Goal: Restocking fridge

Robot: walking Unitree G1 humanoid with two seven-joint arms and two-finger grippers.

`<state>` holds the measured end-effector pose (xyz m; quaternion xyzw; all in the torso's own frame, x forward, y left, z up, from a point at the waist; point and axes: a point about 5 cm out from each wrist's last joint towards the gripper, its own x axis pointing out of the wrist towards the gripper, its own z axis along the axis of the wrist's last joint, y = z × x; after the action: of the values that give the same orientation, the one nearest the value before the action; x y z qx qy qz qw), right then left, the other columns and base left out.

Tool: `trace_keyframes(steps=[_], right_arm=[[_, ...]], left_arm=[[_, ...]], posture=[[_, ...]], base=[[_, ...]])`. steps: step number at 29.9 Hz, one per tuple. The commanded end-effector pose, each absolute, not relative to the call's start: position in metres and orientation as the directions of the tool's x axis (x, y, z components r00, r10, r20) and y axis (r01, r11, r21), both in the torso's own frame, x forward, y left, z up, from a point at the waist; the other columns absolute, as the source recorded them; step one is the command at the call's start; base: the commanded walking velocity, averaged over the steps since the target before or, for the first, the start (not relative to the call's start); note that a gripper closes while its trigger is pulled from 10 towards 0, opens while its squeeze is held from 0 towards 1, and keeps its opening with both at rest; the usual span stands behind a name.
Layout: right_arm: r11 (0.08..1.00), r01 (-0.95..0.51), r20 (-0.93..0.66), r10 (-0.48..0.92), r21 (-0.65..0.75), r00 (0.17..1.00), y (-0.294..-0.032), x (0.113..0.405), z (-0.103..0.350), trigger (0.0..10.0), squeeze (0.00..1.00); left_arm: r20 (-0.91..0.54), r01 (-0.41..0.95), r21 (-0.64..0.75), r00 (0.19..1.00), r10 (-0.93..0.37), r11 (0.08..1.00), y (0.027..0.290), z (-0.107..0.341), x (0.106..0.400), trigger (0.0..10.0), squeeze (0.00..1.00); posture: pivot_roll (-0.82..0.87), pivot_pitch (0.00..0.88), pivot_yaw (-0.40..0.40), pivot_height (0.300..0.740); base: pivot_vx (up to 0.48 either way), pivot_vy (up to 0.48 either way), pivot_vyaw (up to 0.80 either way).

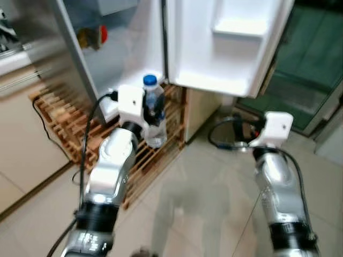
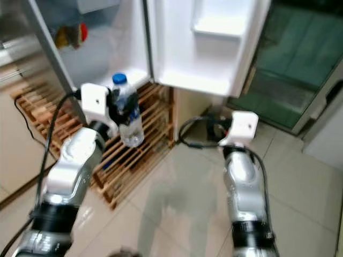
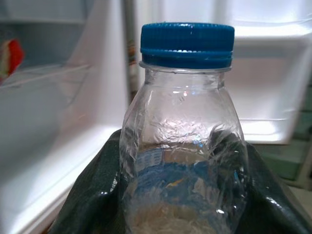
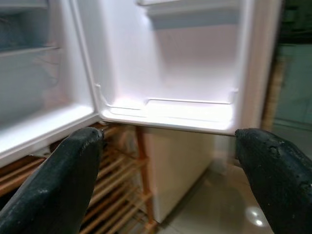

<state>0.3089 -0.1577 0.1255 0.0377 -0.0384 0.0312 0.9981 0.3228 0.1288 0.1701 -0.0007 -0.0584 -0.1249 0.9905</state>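
- Water bottle (image 1: 154,115): clear crinkled plastic, glossy; ridged blue plastic cap (image 3: 187,45)
- Left gripper (image 1: 150,115) fingers (image 3: 92,195) clasping bottle: black, slight sheen
- Right gripper (image 4: 170,180) fingers (image 4: 273,175): black, matt, pebbled
- Fridge door (image 1: 225,43): smooth white plastic
- Slatted rack (image 1: 155,155) under fridge: bare wood
- Floor (image 1: 203,214): glossy tile
- Arms: brushed silver metal

Clear bottle (image 1: 154,115), blue cap (image 3: 187,43); white fridge door (image 1: 225,43); black claw fingers (image 4: 63,185).

left tool (image 1: 153,115): raised, clamped | right tool (image 4: 170,170): raised, fingers spread apart
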Motion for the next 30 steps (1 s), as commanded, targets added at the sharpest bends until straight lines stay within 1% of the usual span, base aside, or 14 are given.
trace_keyframes(steps=[1, 12, 20, 25, 27, 30], right_arm=[[0.998, -0.032, 0.084, 0.027, 0.057, 0.996, -0.1696, 0.3076, 0.1269, 10.0, 0.0], [0.998, -0.045, 0.068, 0.042, 0.049, 0.997, -0.1639, 0.3097, 0.1245, 10.0, 0.0], [0.997, -0.051, 0.072, 0.047, 0.051, 0.996, -0.1634, 0.3108, 0.125, 10.0, 0.0], [0.997, -0.055, 0.094, 0.05, 0.045, 0.994, -0.1632, 0.3116, 0.128, 10.0, 0.0], [0.998, -0.059, 0.081, 0.056, 0.032, 0.995, -0.1626, 0.3121, 0.1268, 10.0, 0.0], [0.998, -0.062, 0.078, 0.059, 0.031, 0.995, -0.1621, 0.3125, 0.1262, 10.0, 0.0]], left_arm=[[0.161, 0.295, 0.009, 0.943, -0.293, 0.955, 0.1152, 0.1803, 0.3232, 10.0, 0.0], [0.167, 0.31, 0.026, 0.936, -0.309, 0.951, 0.1134, 0.1816, 0.3234, 10.0, 0.0], [0.17, 0.315, 0.027, 0.934, -0.315, 0.949, 0.1122, 0.1821, 0.324, 10.0, 0.0], [0.174, 0.322, 0.029, 0.931, -0.322, 0.946, 0.111, 0.183, 0.3245, 10.0, 0.0], [0.175, 0.327, 0.03, 0.929, -0.327, 0.945, 0.1103, 0.1831, 0.3246, 10.0, 0.0], [0.177, 0.334, 0.03, 0.926, -0.333, 0.942, 0.1094, 0.1834, 0.3251, 10.0, 0.0]], posture=[[-0.01, 0.0, 0.024, 0.74], [-0.01, 0.0, 0.026, 0.74], [-0.01, 0.0, 0.025, 0.74], [-0.01, 0.0, 0.026, 0.74], [-0.01, 0.0, 0.028, 0.74], [-0.01, 0.0, 0.03, 0.74]], base=[[0.458, 0.0, 0.0], [0.444, 0.0, 0.0], [0.437, 0.0, -0.69], [0.439, 0.0, 0.0], [0.439, 0.0, 0.0], [0.437, 0.0, -0.67]])
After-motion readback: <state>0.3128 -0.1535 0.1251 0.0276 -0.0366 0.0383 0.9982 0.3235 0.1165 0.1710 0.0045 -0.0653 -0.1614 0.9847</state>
